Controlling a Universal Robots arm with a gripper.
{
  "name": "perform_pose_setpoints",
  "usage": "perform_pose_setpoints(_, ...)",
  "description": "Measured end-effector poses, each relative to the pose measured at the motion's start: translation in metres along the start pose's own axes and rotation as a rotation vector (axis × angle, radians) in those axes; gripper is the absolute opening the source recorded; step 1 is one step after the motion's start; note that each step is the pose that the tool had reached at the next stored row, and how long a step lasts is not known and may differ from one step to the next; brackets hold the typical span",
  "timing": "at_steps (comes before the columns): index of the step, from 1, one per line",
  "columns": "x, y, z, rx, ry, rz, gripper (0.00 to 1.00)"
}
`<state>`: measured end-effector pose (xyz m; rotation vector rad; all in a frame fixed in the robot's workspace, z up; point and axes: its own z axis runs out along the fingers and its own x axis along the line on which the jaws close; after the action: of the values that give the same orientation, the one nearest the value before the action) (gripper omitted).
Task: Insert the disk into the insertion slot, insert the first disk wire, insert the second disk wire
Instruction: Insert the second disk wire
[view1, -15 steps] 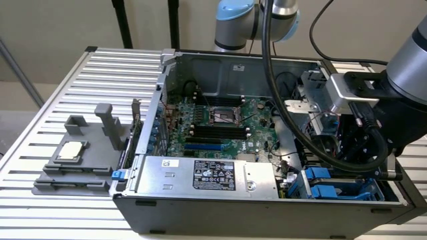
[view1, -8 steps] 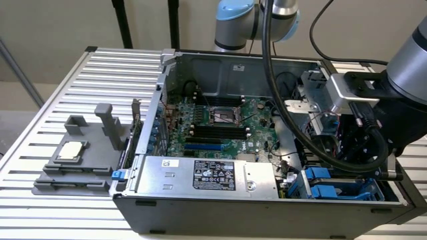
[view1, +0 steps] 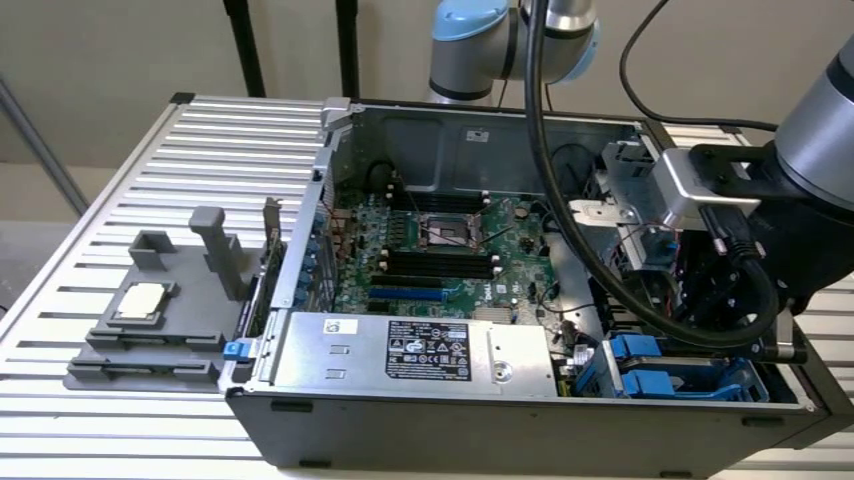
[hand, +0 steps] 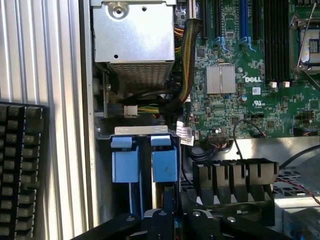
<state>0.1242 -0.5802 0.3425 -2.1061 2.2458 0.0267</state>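
The claw (hand: 167, 212), nearly closed, is poised over the insertion slot (hand: 145, 160) at the computer case's (view1: 534, 420) corner, where the blue-framed disk (hand: 164, 165) should be pressed straight down between the rails.

a plain beige wall (view1: 120, 50) behind a ribbed white table (view1: 107, 170); black poles (view1: 244, 45) stand upright.

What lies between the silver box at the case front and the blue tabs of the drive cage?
In the wrist view, a bundle of cables with a white connector lies between the silver box and the insertion slot's blue tabs.
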Motion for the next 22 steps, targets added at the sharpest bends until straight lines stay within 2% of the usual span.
perform_pose_setpoints(5, 0.0009, 0.0, 0.0009, 0.0, -0.001, 0.0, 0.16)
perform_pose_setpoints(16, 0.002, -0.0001, 0.0015, -0.0006, -0.0087, -0.001, 0.16)
perform_pose_setpoints(22, 0.0019, -0.0001, 0.0008, -0.0007, -0.0098, -0.001, 0.16)
